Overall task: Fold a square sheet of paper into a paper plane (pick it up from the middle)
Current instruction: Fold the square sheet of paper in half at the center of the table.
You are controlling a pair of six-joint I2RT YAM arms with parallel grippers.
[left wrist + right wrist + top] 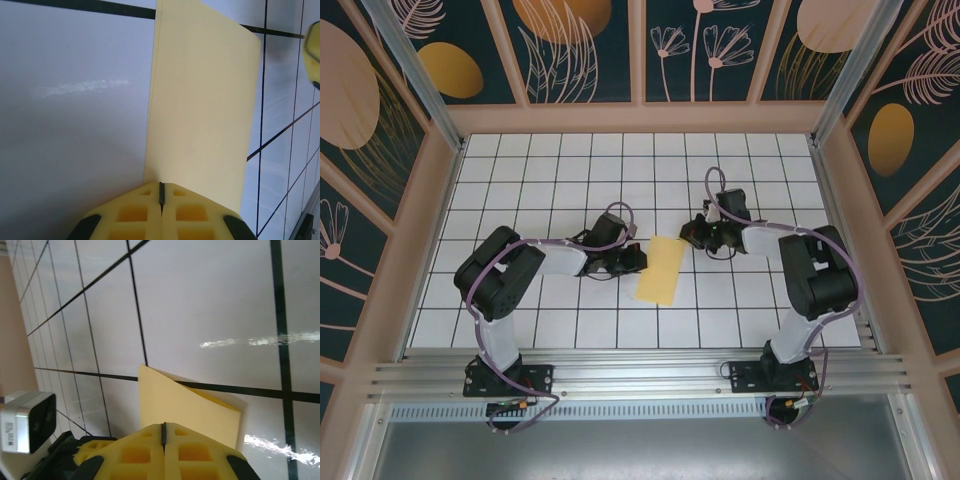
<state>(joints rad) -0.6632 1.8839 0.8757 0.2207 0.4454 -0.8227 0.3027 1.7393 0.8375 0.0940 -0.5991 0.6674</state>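
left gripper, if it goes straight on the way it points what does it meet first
The paper, lying directly ahead of the shut left gripper and seemingly right at its tips. Depth is unclear, so I can't tell if they touch.

The right tool [163, 427] shows its two yellow fingers pressed together, pinching the edge of the square sheet of paper [185, 402]. The sheet is folded double over the white gridded counter [200, 300]. A grey-and-black box [27, 422] sits lower left.
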